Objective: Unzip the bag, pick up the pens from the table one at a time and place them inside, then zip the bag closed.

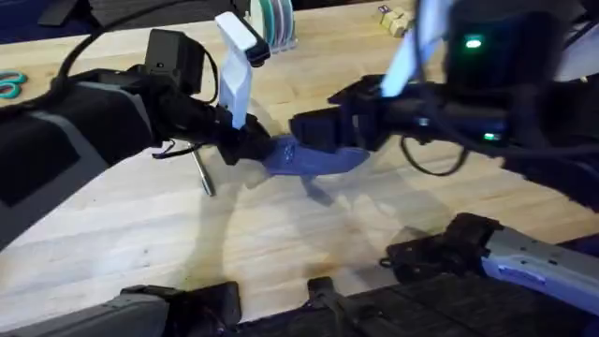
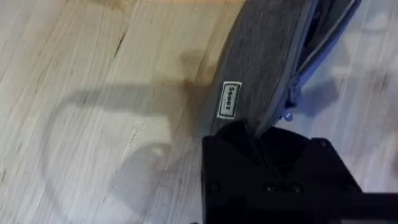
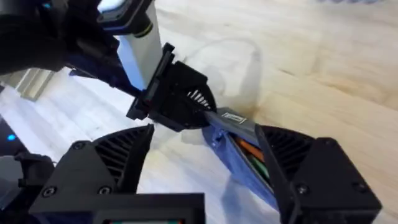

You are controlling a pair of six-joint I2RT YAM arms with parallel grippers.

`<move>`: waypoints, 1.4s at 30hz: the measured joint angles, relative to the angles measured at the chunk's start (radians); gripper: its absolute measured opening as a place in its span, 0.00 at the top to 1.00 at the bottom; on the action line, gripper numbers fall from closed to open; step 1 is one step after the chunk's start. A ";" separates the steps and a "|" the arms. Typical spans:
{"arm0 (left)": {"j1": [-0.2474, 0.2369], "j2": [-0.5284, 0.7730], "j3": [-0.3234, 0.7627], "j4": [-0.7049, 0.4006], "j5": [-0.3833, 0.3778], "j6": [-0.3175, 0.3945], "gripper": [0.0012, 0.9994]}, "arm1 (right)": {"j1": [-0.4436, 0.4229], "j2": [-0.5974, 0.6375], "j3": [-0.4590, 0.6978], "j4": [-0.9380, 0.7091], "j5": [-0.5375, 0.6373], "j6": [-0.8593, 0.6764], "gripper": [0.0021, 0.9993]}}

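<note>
A: Bag [image 1: 314, 159] was up off the table [image 1: 281, 243], mid-scene, held by just one arm. Mouth open — right wrist view showed orange pens [image 3: 252, 151] already inside.

B: Who had it?

A: Left gripper [image 1: 245, 142] was clamped on the bag's left end, right by the small label [image 2: 231, 99]. Right gripper [image 1: 323, 131] was well above the bag w/ fingers spread, not closed on anything, as far as I could see.

B: So one pinch carrying it. Risk?

A: Yep. If that pinch slipped, the bag would drop and prob tip the pens out. Also a silvery pen [image 1: 203, 175] lay on the table just left of the bag, near the left gripper's cable — arm swing could knock it away.

B: And the zip?

A: Couldn't make out the pull tab. If the right fingers closed on fabric instead, it'd tug the bag out of the left's grip.
</note>
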 joint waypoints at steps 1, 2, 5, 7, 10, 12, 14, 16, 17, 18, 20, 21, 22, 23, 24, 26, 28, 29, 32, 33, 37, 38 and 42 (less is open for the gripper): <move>0.000 0.000 0.000 0.000 0.000 0.000 0.96 | -0.011 -0.023 0.000 -0.013 -0.001 -0.004 0.00; 0.000 0.000 0.000 0.000 0.000 0.000 0.96 | -0.020 -0.041 0.000 -0.022 -0.002 -0.006 0.00; 0.000 0.000 0.000 0.000 0.000 0.000 0.94 | -0.043 -0.082 0.000 -0.055 -0.002 -0.013 0.00; -0.003 0.000 0.000 0.003 0.002 -0.001 0.35 | -0.061 -0.103 0.000 -0.095 -0.002 -0.017 0.00; -0.004 0.000 0.000 0.003 0.006 -0.007 0.02 | -0.062 -0.103 0.000 -0.117 -0.002 -0.020 0.00; -0.004 0.000 0.000 0.003 0.008 -0.008 0.01 | -0.062 -0.103 0.000 -0.123 -0.002 -0.020 0.00; -0.004 0.000 0.000 0.003 0.008 -0.008 0.01 | -0.062 -0.103 0.000 -0.131 0.008 -0.020 0.00; -0.004 0.000 0.000 0.003 0.008 -0.008 0.01 | -0.062 -0.103 0.000 -0.139 0.022 -0.021 0.00; -0.004 0.000 0.000 0.003 0.008 -0.008 0.01 | -0.062 -0.103 0.000 -0.139 0.027 -0.021 0.00; -0.004 0.000 0.000 -0.002 0.008 -0.008 0.01 | -0.062 -0.103 0.000 -0.139 0.033 -0.021 0.00; 0.005 -0.002 0.005 -0.078 0.007 -0.007 0.01 | -0.062 -0.102 0.015 -0.190 0.043 -0.025 0.00; 0.012 -0.010 0.006 -0.104 0.007 -0.003 0.01 | -0.062 -0.102 0.025 -0.216 0.044 -0.028 0.00; 0.019 -0.024 0.006 -0.126 0.005 0.002 0.01 | -0.062 -0.099 0.039 -0.247 0.044 -0.030 0.00; 0.027 -0.043 0.006 -0.146 0.003 0.010 0.01 | -0.062 -0.093 0.056 -0.275 0.044 -0.037 0.00; 0.037 -0.073 0.006 -0.164 0.000 0.019 0.01 | -0.062 -0.083 0.075 -0.304 0.044 -0.047 0.00; 0.056 -0.142 0.007 -0.184 0.000 0.036 0.01 | -0.062 -0.055 0.112 -0.368 0.045 -0.068 0.00; 0.077 -0.218 0.015 -0.205 -0.007 0.049 0.01 | -0.062 -0.017 0.149 -0.432 0.046 -0.098 0.00; 0.089 -0.260 0.020 -0.218 -0.013 0.054 0.01 | -0.062 0.006 0.168 -0.466 0.047 -0.117 0.00; 0.124 -0.375 0.029 -0.260 -0.043 0.063 0.01 | -0.062 0.081 0.229 -0.548 0.047 -0.192 0.00; 0.136 -0.415 0.030 -0.276 -0.058 0.066 0.01 | -0.062 0.106 0.251 -0.572 0.047 -0.225 0.00; 0.166 -0.549 0.030 -0.308 -0.122 0.072 0.01 | -0.062 0.184 0.313 -0.617 0.058 -0.376 0.00; 0.170 -0.580 0.030 -0.312 -0.139 0.072 0.01 | -0.062 0.200 0.321 -0.613 0.070 -0.419 0.00; 0.172 -0.675 0.030 -0.314 -0.187 0.072 0.01 | -0.062 0.241 0.328 -0.608 0.121 -0.628 0.00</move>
